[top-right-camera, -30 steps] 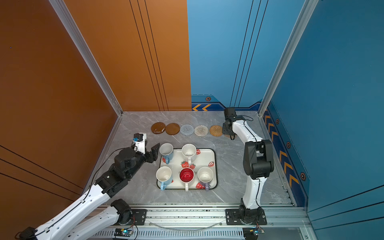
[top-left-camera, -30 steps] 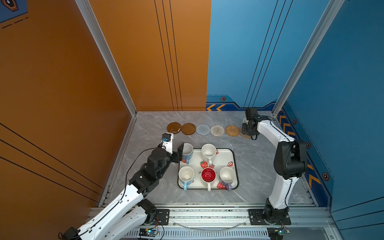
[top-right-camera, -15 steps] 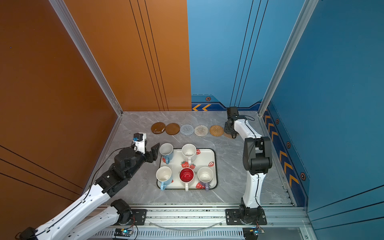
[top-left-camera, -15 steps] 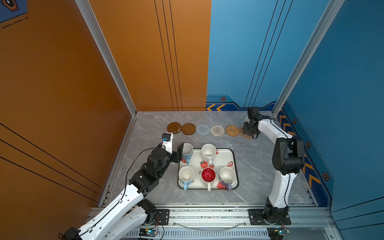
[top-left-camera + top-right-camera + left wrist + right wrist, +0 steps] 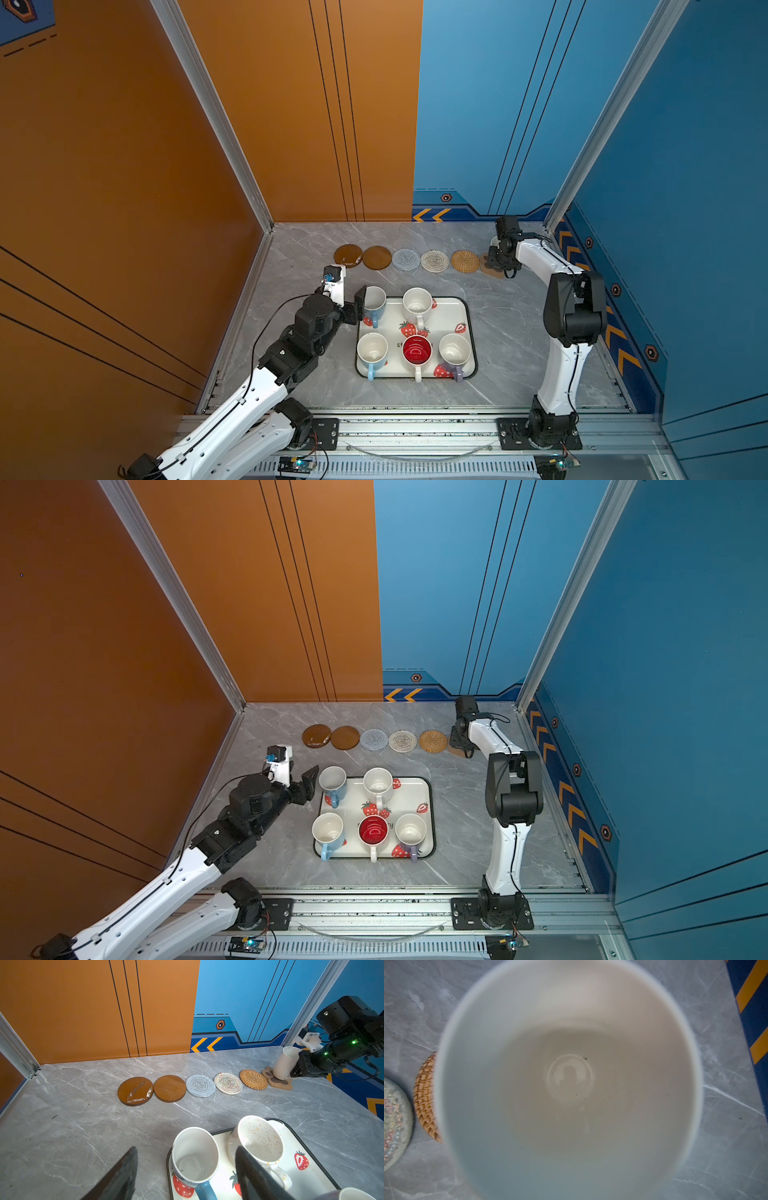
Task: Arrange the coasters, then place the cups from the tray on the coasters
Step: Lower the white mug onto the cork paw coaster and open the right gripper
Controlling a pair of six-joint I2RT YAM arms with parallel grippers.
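left wrist: right end effector [image 5: 296, 1072] clamps white cup [image 5: 285, 1064] on paw coaster [image 5: 280, 1084] beside tan coaster [image 5: 253, 1079].

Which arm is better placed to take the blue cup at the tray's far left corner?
Left: the open left hand sits beside that blue cup; the right hand is shut on a white cup at the paw coaster, away from the tray.
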